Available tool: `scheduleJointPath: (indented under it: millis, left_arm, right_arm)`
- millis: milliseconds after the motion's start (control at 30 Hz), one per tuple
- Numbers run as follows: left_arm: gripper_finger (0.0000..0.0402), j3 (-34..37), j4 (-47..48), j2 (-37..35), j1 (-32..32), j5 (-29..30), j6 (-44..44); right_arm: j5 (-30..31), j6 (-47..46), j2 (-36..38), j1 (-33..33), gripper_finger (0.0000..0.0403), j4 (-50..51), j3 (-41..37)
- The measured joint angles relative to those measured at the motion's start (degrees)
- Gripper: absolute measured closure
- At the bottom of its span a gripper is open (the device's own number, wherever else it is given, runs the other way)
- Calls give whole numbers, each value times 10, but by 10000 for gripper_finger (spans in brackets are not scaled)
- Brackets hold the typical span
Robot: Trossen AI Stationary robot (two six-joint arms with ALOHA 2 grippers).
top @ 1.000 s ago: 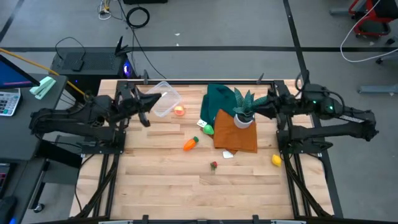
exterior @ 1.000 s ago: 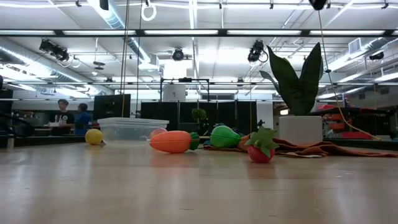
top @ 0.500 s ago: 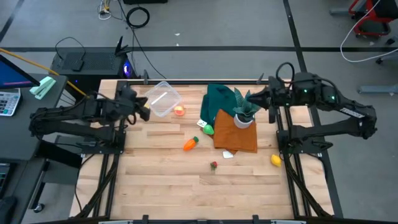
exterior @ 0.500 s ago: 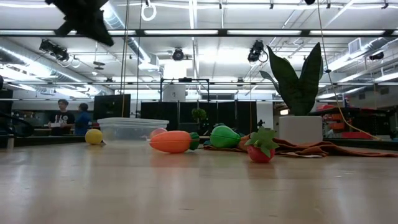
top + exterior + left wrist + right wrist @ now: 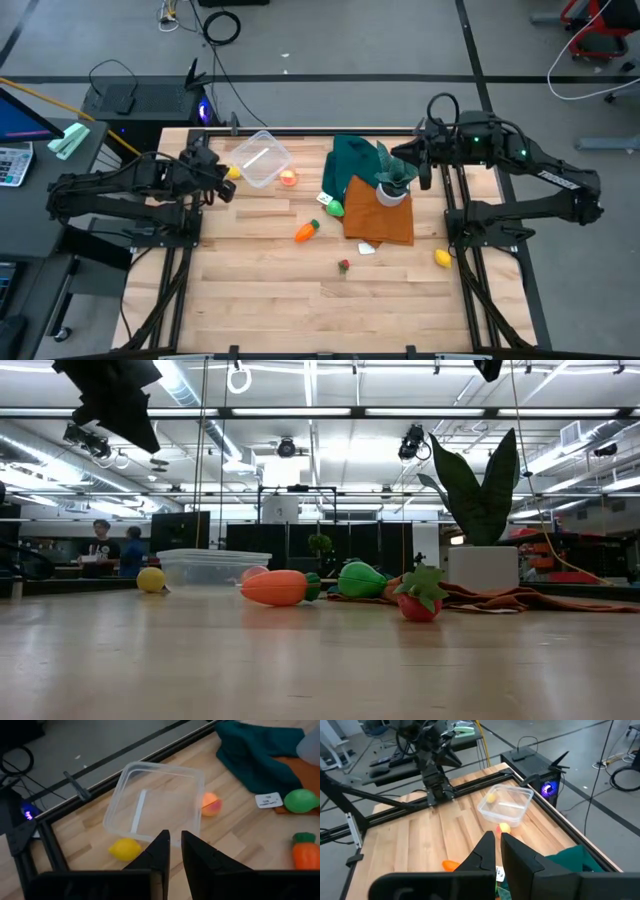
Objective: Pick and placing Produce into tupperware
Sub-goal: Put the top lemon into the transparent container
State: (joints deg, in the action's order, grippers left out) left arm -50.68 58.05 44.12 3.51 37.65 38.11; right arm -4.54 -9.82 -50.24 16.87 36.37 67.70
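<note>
The clear tupperware (image 5: 262, 160) (image 5: 155, 805) stands on the table near the far edge, left of centre, with no produce inside. A yellow piece (image 5: 232, 172) (image 5: 125, 848) lies at its left side and a peach (image 5: 289, 178) (image 5: 211, 804) at its right. A green piece (image 5: 334, 208), a carrot (image 5: 306, 232), a red berry (image 5: 344, 266) and a second yellow piece (image 5: 443, 257) lie farther toward the near edge and the right. My left gripper (image 5: 228, 192) (image 5: 175, 840) hovers just near-left of the tupperware, tilted down, open by a narrow gap, holding nothing. My right gripper (image 5: 398, 160) (image 5: 498, 840) is shut, raised beside the potted plant.
A spiky potted plant (image 5: 392, 180) (image 5: 480, 500) stands on an orange cloth (image 5: 385, 225) with a dark green cloth (image 5: 355, 160) behind it. A small white card (image 5: 367, 248) lies by the cloth. Bare wood spreads along the near half (image 5: 280, 300). People stand far off in the room (image 5: 115, 545).
My left gripper has come down and tipped its fingers downward toward the tupperware, drawing back a little toward the table's left edge. My right gripper has shifted slightly toward the far edge, still by the plant. The produce and the tupperware have not moved.
</note>
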Motion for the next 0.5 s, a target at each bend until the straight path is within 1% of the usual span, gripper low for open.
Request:
scheduleJointPath:
  millis: [133, 233, 333, 433, 500]
  left_arm:
    - [360, 0, -9, 0, 1, 0, -13]
    - [364, 0, -9, 3, 23, -4, -6]
    - [357, -2, -7, 3, 65, -41, -2]
    - [339, -22, -8, 3, 120, -88, -29]
    - [325, -39, -7, 5, 156, -106, -56]
  right_arm:
    - [0, -4, -3, 5, 403, -1, 0]
    - [0, -4, -4, 8, 403, -1, 0]
    - [0, -4, -4, 8, 403, -2, 0]
    - [0, -5, -4, 8, 403, -2, 0]
    - [0, -5, -4, 8, 403, -2, 0]
